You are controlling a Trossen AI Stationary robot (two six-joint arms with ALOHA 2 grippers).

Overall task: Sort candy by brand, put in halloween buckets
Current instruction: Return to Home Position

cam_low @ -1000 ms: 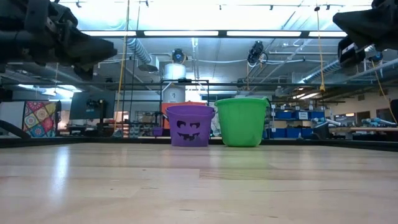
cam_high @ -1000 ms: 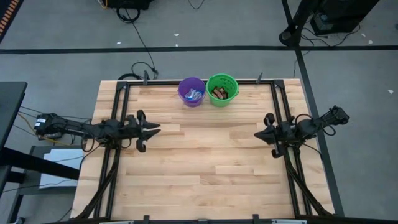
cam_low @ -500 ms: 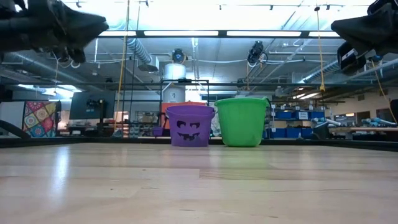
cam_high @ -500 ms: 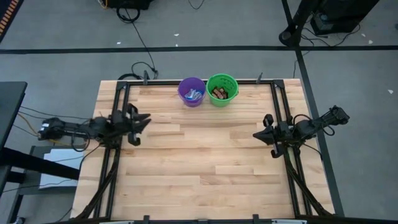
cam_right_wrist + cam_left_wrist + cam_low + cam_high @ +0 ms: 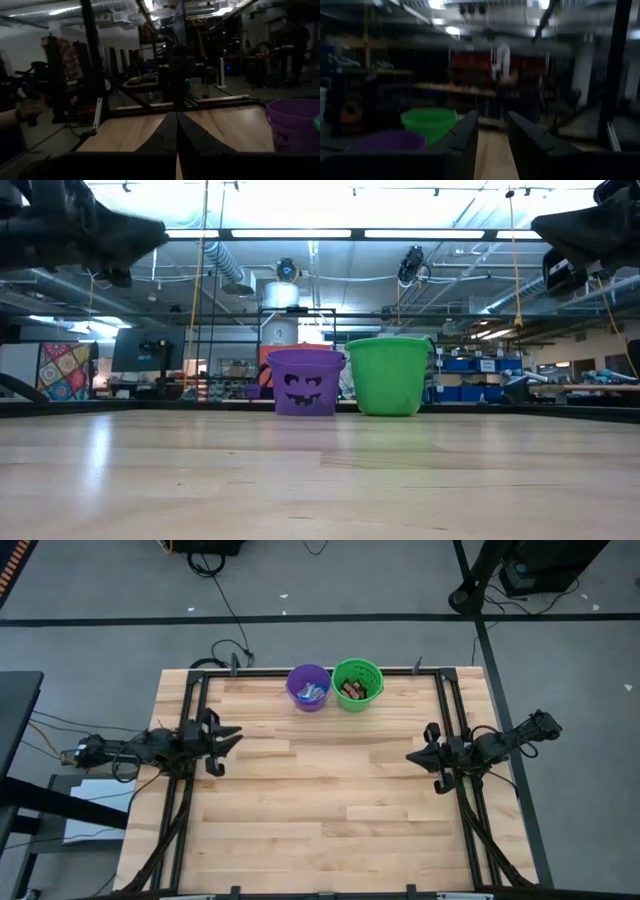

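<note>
Sort looks done: candy point(image 5: 312, 692) in purple bucket point(image 5: 296, 685) and green bucket point(image 5: 372, 673) top-centre, none on table point(image 5: 320, 790); left gripper point(image 5: 228, 737) mid-left slightly parted, right gripper point(image 5: 411, 755) mid-right pinched closed, both empty.

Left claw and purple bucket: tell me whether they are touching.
Apart. The high view shows the left claw over the left side of the table, with a wide stretch of bare wood between it and the purple bucket at the far edge.
</note>
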